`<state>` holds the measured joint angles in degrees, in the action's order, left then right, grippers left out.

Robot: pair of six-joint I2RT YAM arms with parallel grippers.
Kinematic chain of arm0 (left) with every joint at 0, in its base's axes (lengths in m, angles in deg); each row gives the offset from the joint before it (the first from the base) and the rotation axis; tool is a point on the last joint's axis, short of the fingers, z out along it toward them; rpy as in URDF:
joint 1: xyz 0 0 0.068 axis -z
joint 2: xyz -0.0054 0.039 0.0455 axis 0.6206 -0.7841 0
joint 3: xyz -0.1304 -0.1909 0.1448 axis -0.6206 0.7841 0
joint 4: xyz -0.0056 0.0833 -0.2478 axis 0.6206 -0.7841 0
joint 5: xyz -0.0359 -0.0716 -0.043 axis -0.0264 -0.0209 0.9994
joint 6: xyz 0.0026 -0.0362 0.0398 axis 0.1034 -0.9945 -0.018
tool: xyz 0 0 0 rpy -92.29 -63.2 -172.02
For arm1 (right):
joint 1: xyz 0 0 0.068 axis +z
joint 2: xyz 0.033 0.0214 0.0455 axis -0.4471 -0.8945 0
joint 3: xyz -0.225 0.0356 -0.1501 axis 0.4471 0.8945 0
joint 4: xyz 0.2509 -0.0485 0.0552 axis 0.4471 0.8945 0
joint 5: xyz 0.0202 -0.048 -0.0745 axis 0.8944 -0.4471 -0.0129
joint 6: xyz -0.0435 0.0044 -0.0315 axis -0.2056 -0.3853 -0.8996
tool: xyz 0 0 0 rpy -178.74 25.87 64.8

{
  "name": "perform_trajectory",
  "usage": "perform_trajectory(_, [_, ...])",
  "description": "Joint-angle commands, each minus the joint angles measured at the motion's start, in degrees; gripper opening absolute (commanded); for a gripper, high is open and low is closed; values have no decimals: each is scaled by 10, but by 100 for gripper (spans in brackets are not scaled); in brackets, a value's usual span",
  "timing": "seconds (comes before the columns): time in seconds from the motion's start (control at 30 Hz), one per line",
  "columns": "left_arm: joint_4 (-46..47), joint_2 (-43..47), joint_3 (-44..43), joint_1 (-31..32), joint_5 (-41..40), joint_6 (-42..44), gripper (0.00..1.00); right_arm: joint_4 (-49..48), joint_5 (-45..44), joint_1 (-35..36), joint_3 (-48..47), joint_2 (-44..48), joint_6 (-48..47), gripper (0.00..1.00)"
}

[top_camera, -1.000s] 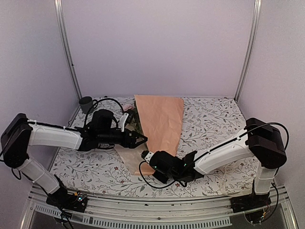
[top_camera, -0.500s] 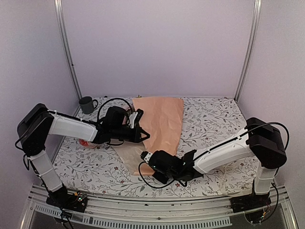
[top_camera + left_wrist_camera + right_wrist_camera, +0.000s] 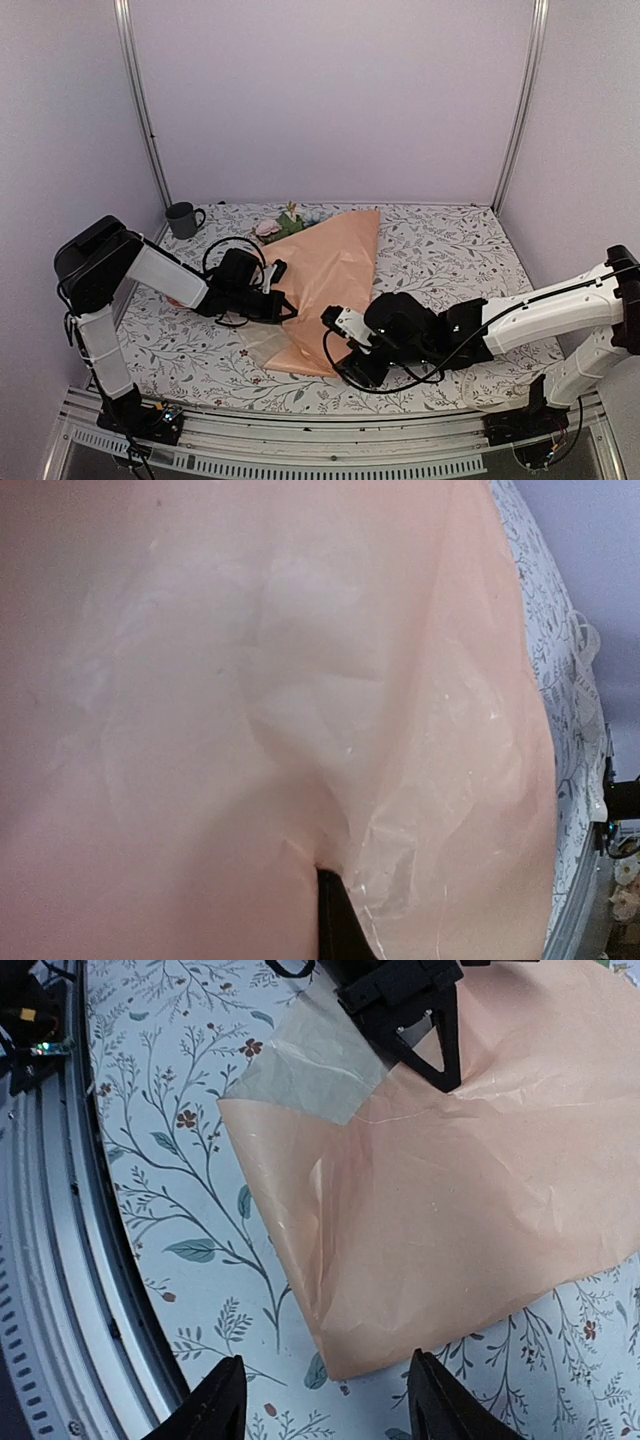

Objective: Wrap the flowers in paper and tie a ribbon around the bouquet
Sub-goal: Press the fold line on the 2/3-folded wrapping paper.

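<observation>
— What does the cell look like from your end?

— I see pale lilac walls, two metal posts, and the leaf-printed tablecloth point(image 3: 450, 250) over the whole table. A dark mug point(image 3: 182, 218) stands in the far left corner.

— And the task's things?

— The paper point(image 3: 335, 270) lies in the middle, slanting from the near edge toward the far right. The flowers point(image 3: 285, 220) peek out at its far left edge, with pink and pale blooms showing. A clear film point(image 3: 310, 1070) sticks out from under the paper on the left.

— What has changed since half a second ago?

— The paper has swung round, and its far edge no longer runs square to the wall. My right arm has backed off to the right and let go.

— How are the arms posed?

— The left arm reaches in low from the left. The left gripper point(image 3: 287, 308) is pinched tight on the paper's left edge, and paper fills its wrist camera. The right arm is bent back and raised. The right gripper point(image 3: 325, 1410) has its fingers spread wide over the paper's near corner and holds nothing.
</observation>
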<state>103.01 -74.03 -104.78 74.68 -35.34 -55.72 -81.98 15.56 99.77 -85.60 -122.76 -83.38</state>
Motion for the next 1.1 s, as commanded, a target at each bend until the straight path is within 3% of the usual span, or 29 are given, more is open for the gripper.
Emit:
perform_trajectory(0.0, [-2, -7, 11, -4, -6, 0, 0, -42, 137, -66, 25, 27, 113, 62])
perform_trajectory(0.2, [-6, -8, 15, -4, -7, 4, 0, -78, 280, -163, 54, -19, 348, 61])
perform_trajectory(0.3, [-3, -11, 18, -4, -3, 3, 0, -111, 313, -182, 72, -42, 414, 57])
perform_trajectory(0.43, [5, -8, 26, -4, -3, 2, 0, -152, 331, -193, 96, -75, 461, 58])
perform_trajectory(0.53, [6, -11, 29, -5, -2, 5, 0, -219, 393, -193, 98, -116, 474, 61])
perform_trajectory(0.63, [4, -13, 28, -5, -1, 6, 0, -239, 408, -193, 94, -146, 483, 58])
perform_trajectory(0.77, [5, -13, 29, -5, -2, 7, 0, -262, 407, -193, 102, -149, 501, 44])
perform_trajectory(0.97, [7, -17, 27, -5, 2, 12, 0, -263, 396, -196, 109, -147, 505, 4])
perform_trajectory(1.07, [18, -18, 29, -3, 15, 12, 0, -263, 390, -200, 130, -134, 509, 0])
